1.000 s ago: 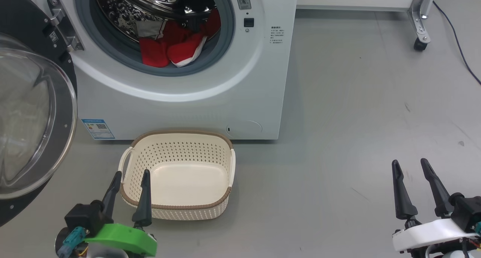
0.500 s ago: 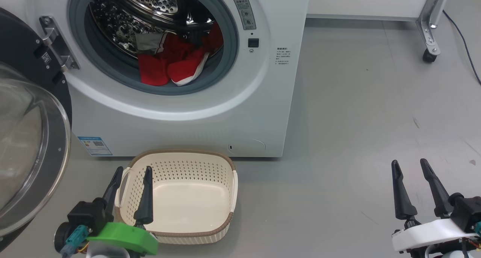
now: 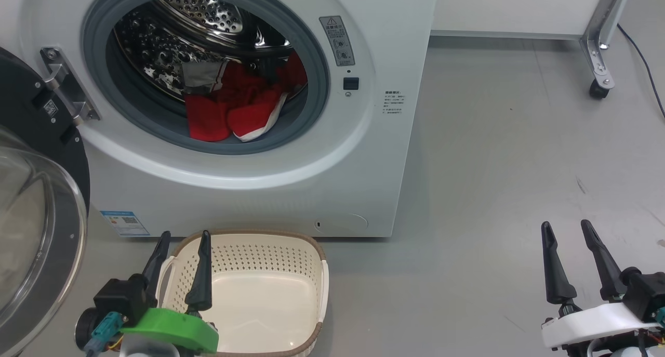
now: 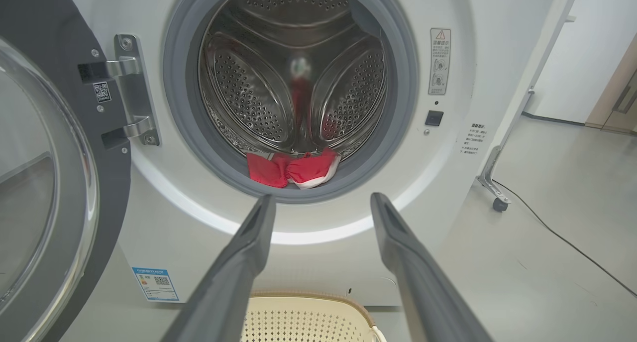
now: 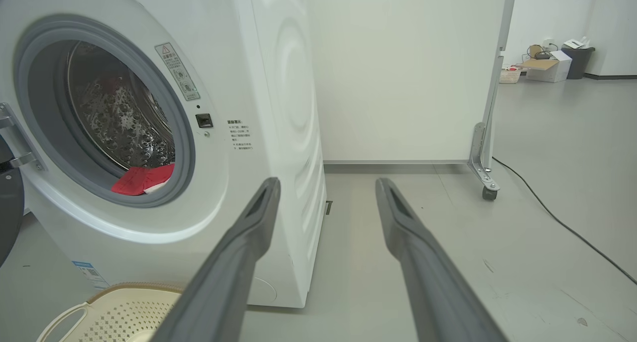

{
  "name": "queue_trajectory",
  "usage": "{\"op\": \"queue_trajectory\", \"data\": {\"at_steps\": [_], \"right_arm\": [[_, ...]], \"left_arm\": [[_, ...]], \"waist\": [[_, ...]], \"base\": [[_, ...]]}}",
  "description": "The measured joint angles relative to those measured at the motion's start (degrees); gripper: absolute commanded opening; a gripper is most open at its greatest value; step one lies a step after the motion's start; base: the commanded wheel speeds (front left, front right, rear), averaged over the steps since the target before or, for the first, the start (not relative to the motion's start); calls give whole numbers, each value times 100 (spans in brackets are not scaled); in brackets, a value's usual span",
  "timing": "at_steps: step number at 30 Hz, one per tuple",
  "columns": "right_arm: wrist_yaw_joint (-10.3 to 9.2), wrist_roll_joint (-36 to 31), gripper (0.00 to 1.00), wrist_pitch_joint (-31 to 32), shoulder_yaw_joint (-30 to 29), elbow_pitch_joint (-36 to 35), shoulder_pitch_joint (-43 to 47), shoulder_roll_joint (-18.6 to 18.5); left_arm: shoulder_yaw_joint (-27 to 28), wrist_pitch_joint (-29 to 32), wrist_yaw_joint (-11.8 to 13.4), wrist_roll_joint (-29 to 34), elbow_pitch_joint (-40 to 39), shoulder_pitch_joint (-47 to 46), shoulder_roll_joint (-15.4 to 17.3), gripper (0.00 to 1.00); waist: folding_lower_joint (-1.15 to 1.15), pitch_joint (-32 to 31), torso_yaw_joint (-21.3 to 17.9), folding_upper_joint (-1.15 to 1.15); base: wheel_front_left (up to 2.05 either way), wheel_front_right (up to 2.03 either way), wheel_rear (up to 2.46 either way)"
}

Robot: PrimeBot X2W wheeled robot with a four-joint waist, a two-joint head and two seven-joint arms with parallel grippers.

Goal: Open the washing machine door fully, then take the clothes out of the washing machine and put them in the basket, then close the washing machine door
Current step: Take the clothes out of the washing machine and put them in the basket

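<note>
The clothes (image 3: 236, 110) lie inside the washing machine (image 3: 249, 196), heaped at the front lip of its drum and well apart from both grippers. The left gripper (image 3: 185, 235) hangs low before the washing machine, fingers spread and holding nothing. In the head view its tips overlap the left rim of the basket (image 3: 270, 258), which stands on the floor just in front of the washing machine's base. The right gripper (image 3: 566, 224), likewise spread and holding nothing, sits past the washing machine's right corner. The washing machine door (image 3: 36, 216) stands swung out at the washing machine's left.

The left wrist view looks straight into the drum's back wall and shows the door's metal hinge (image 4: 132, 90). The right wrist view shows the washing machine's white side panel, with a wheeled frame leg (image 5: 485, 182) and a cable (image 5: 562, 227) beyond it.
</note>
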Motion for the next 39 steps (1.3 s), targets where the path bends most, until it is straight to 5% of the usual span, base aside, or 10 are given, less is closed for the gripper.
{"op": "queue_trajectory", "data": {"at_steps": [39], "right_arm": [[47, -43, 100, 0, -27, 35, -4, 55]], "left_arm": [[0, 0, -1, 202, -12, 0, -2, 100]], "waist": [[0, 0, -26, 0]], "base": [[10, -10, 0]]}}
